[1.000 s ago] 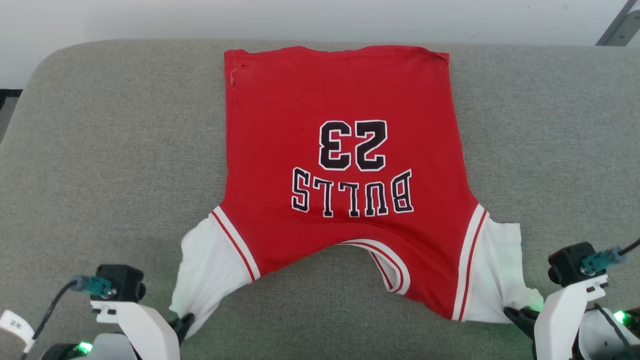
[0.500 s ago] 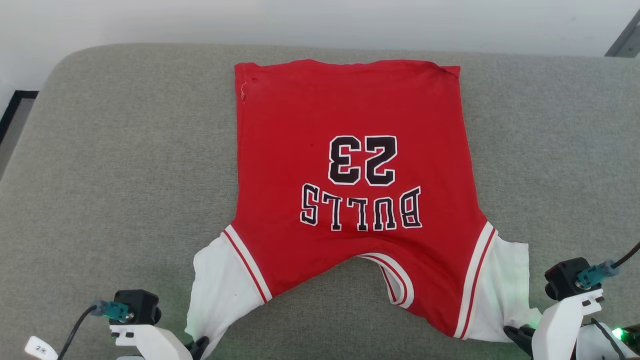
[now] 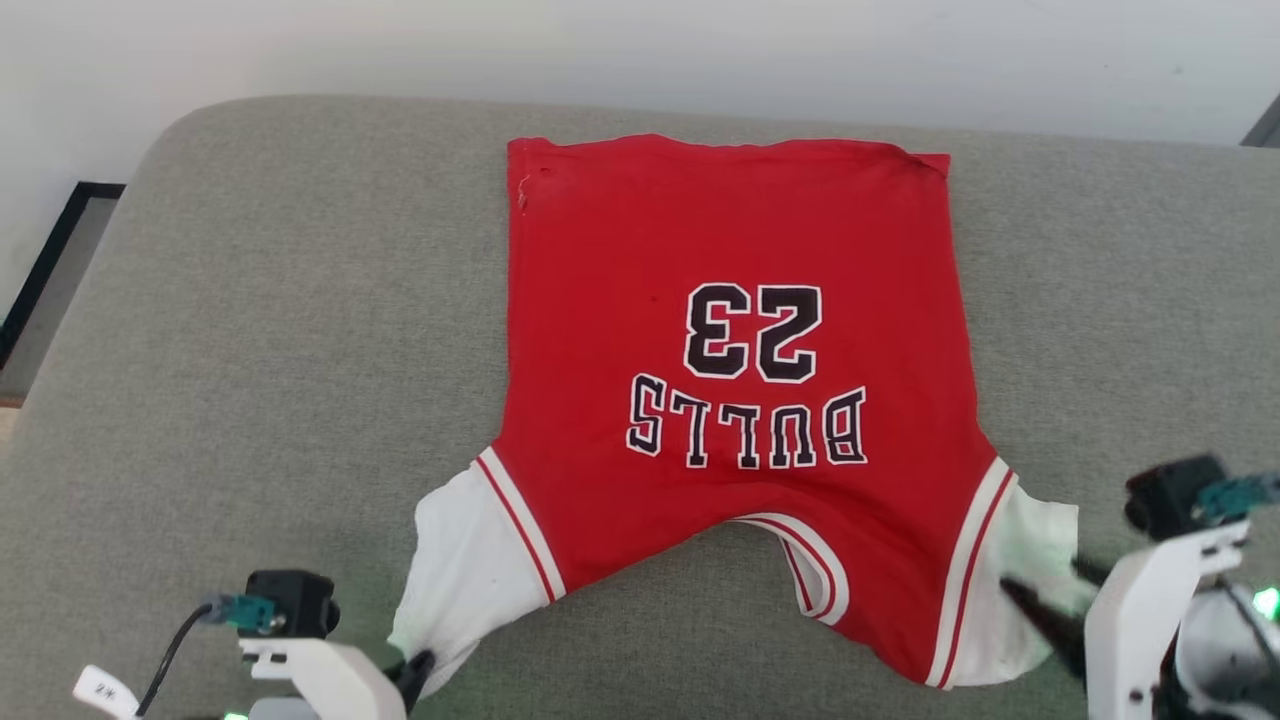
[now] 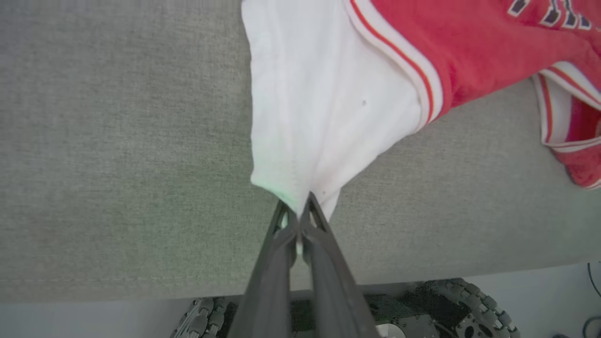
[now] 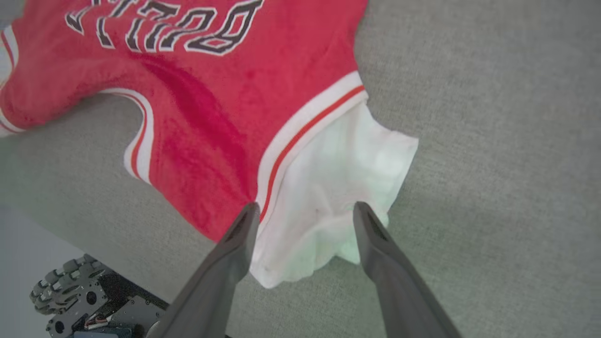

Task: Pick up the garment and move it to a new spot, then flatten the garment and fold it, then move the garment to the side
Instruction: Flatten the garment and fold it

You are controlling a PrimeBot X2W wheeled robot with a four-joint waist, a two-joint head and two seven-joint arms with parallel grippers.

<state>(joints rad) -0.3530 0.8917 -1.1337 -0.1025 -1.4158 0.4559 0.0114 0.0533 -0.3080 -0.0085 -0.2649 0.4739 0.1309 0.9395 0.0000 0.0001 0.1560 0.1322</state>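
The red garment (image 3: pixel 730 260) lies spread on the grey fabric worktop (image 3: pixel 250 330), lettering up, hem at the far side and neck toward the near edge; its white left sleeve (image 4: pixel 319 108) is drawn to a point where the left pincer (image 4: pixel 296 211) pinches it, jaws closed tight on the cloth at the near left; the right pincer (image 5: pixel 305 206) stands wide apart at the near right, holding nothing, its two dark fingers straddling the white right sleeve (image 5: pixel 338 188), one tip by the striped seam, the other at the sleeve's outer edge; whether they touch the cloth is unclear.
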